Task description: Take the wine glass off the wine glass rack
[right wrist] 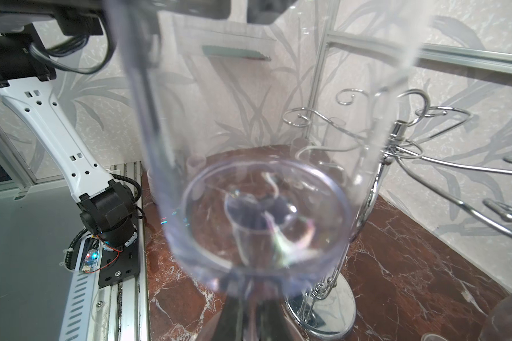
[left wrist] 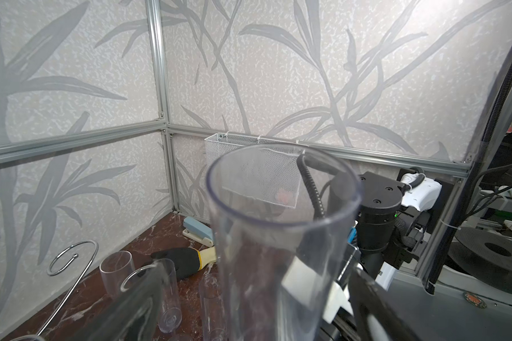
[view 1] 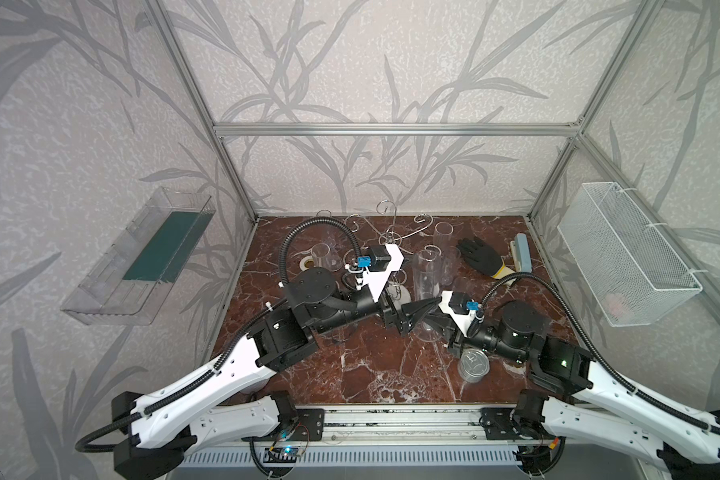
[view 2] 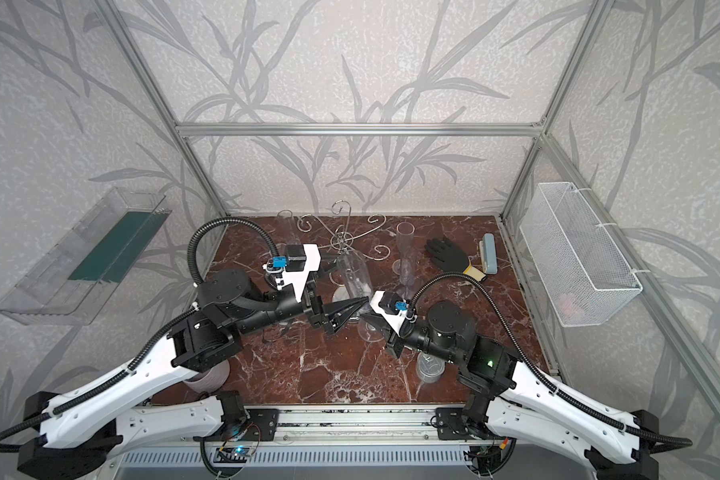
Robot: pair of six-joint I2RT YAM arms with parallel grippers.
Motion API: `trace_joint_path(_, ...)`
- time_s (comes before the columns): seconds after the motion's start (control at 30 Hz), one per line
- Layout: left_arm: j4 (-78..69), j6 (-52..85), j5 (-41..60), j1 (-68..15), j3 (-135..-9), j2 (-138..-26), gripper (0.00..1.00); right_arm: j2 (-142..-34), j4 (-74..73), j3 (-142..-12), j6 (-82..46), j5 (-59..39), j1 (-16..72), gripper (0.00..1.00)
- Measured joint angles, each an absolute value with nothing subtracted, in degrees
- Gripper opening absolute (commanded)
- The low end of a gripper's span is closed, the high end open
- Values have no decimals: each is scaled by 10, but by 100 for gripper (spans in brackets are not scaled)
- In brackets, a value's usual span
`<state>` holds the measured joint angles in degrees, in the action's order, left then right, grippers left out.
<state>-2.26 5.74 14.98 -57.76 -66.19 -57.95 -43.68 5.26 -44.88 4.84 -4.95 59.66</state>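
Wine glass: The clear wine glass (view 1: 426, 282) is held rim-up near the middle of the table, on the 6 o'clock side of the wine glass rack (view 1: 390, 239). No wire is seen touching it, so it is judged to be free of the rack. Whether its foot rests on the table cannot be told.
Rack: The chrome stand is set at 12 o'clock on the table, with its spiral curls spread above the marble.
Right claw: The right gripper (right wrist: 249, 314) is closed fully on the stem below the bowl. The weight is judged to be carried there.
Left claw: The left gripper (left wrist: 249, 313) is spread as wide as it goes. Its fingers (left wrist: 376, 307) straddle the bowl, and nothing is clamped between them.
Step in hand: The glass is judged to rest with the right claw alone. It is not yet carried clear or set down.
Handover: The left fingers should be closed on the bowl before the right claw opens, so that the glass stays held.
Grip: The stem should be gripped firmly and the glass held upright, since a thin, smooth stem can be expected to swivel.
Path: The glass should be moved toward 6 o'clock, away from the curls.
Hazards: The tin can (view 1: 472, 365) at 5 o'clock lies under the right wrist, and a second clear glass (view 1: 443, 243) stands at 1 o'clock. Both should be avoided.
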Motion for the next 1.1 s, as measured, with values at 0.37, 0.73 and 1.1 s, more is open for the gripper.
trace_joint_path(0.37, -62, 97, 166, -576, -656, -592, 58, -450, 32, -429, 61, -18, 626, 0)
trace_joint_path(0.73, -82, 92, 176, -575, -646, -592, 31, -449, 32, -426, 53, -9, 626, 31)
trace_joint_path(1.1, -45, 106, 156, -575, -604, -550, 31, -424, 22, -425, 63, 0, 627, 76)
